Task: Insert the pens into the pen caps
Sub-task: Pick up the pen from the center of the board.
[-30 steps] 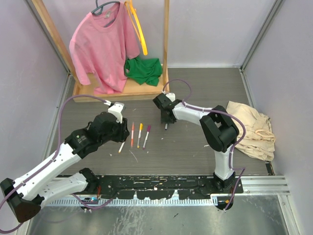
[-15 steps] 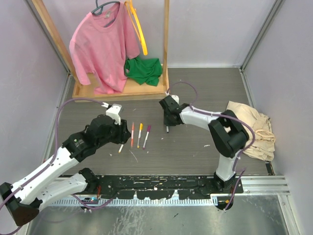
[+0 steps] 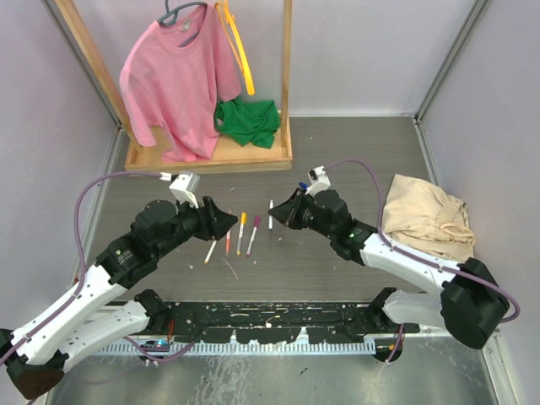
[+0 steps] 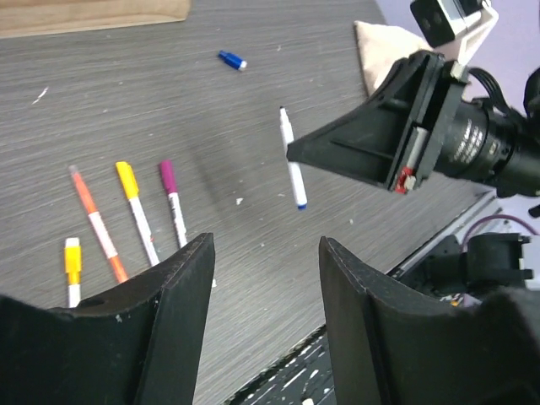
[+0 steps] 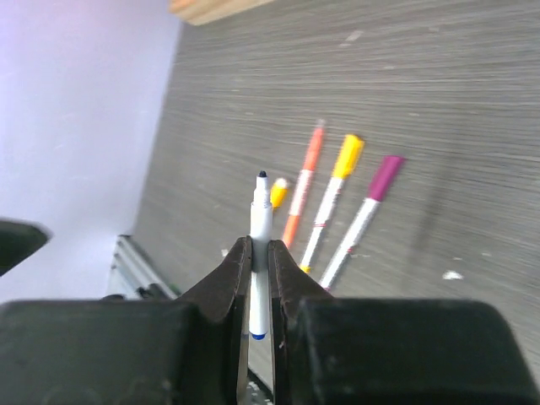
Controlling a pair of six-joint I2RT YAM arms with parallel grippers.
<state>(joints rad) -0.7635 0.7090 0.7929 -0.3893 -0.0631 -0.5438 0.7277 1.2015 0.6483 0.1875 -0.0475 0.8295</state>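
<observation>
I hold the blue-tipped pen (image 5: 260, 221) clenched in the right fingers (image 5: 240, 270), above the counter (image 4: 253, 110). The left fingers (image 4: 187, 295) are released and empty, hovering near the orange pen (image 4: 94, 224), yellow pen (image 4: 137, 211) and magenta pen (image 4: 173, 202), which lie in a row. The blue cap (image 4: 230, 60) lies on the counter, farther back.

left wrist: leftmost yellow-ended pen (image 4: 72, 261), lower barrel hidden behind left gripper (image 4: 263, 245) finger (image 4: 160, 321); magenta pen (image 4: 173, 207), lower end lost at same finger's edge | beige cloth (image 4: 377, 46) partly behind right gripper (image 4: 292, 153) | right wrist: blue-tipped pen (image 5: 260, 211), lower barrel visible between fingers (image 5: 228, 287), these blurred | dark shape (image 5: 17, 240) at left edge: blurred, cut off, cannot identify
</observation>
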